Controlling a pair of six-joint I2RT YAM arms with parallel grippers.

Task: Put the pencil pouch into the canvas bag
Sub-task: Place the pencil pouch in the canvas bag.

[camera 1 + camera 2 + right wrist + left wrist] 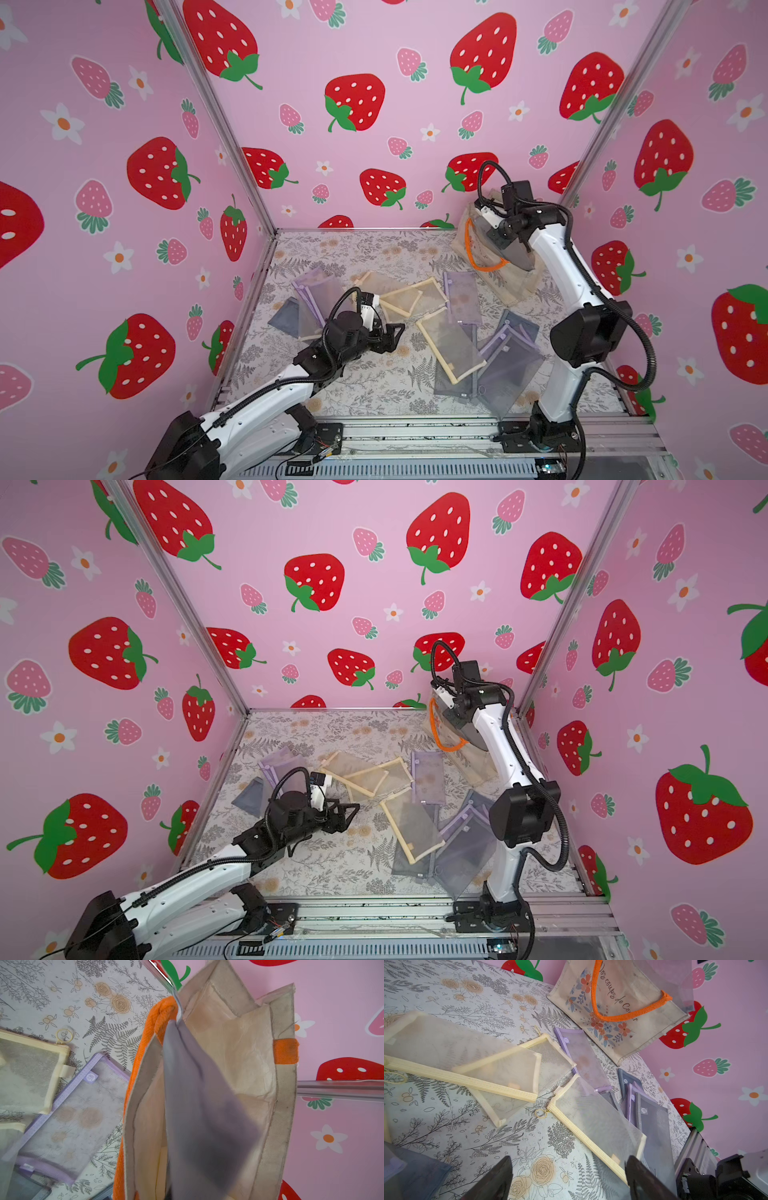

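The bench (pixel 374 390) wears a pale cover printed with grey ferns and tan roses. Flat mesh pouches lie scattered on it. At the left, a purple-trimmed pouch (pixel 311 295) overlaps a small grey pouch (pixel 284 318). In the middle, cream-trimmed pouches (pixel 401 301) overlap, with a second purple pouch (pixel 461 297) just beside them. A long cream pouch (pixel 451 349) tops the grey-and-purple heap (pixel 507 370) at the near right. The canvas bag (pixel 517 286) rests in the far right corner.
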